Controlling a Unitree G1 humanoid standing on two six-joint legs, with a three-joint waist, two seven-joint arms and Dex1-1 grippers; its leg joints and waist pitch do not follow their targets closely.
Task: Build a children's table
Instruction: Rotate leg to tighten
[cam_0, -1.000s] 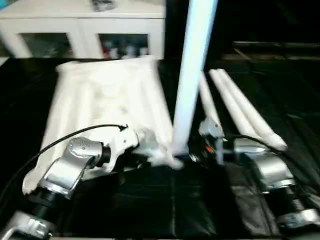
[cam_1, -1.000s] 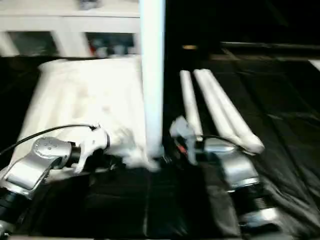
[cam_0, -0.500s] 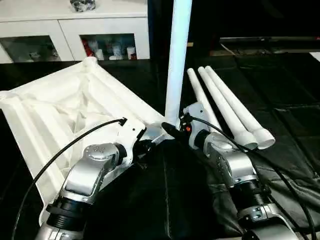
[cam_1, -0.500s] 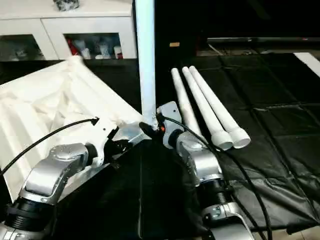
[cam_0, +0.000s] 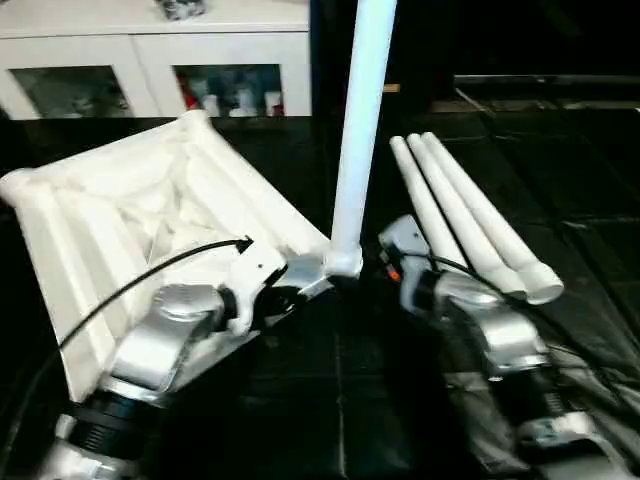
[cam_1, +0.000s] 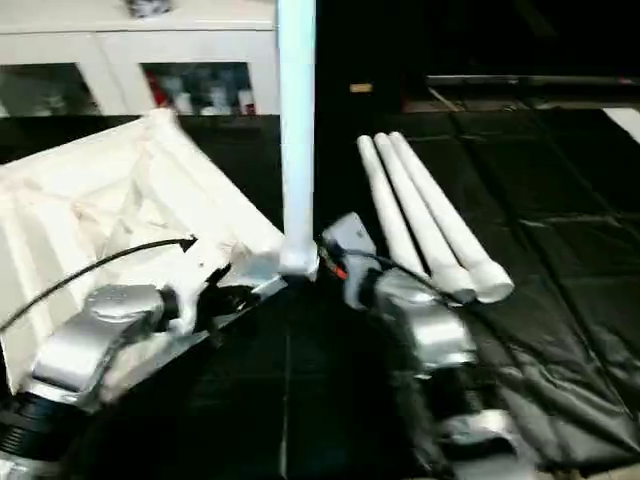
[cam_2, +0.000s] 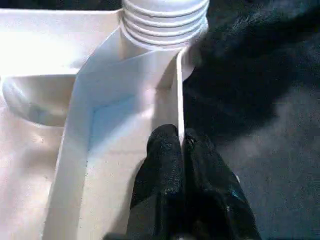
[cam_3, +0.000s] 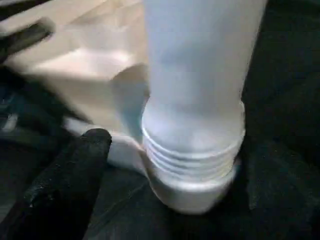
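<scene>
I see the white table top (cam_0: 150, 215) lying underside up on the black-covered floor (cam_0: 400, 420), its ribbed underside facing me and one corner pointing toward the robot. At that near corner socket (cam_0: 343, 263) one white leg (cam_0: 362, 110) stands upright, its ribbed threaded end (cam_3: 192, 150) seated in the round socket. My left pincer (cam_2: 181, 145) is pressed together on the thin side wall of the table top just beside that socket; in the left wrist view both black fingers (cam_2: 162, 160) pinch the wall's edge between them. My right pincer (cam_0: 383, 262) sits on the other side of the upright leg, close to its base. In the right wrist view one black finger (cam_3: 70, 180) shows beside the leg's threaded end with a gap between it and the leg, so it reads as spread and not gripping the leg. Three more white legs (cam_0: 470, 215) lie side by side on the floor to the right of the upright one, the leftmost a little apart from the other two, their wider ends nearest the robot. Behind the table top stands a white glass-door cabinet (cam_0: 160, 60) with small items on its shelves.
</scene>
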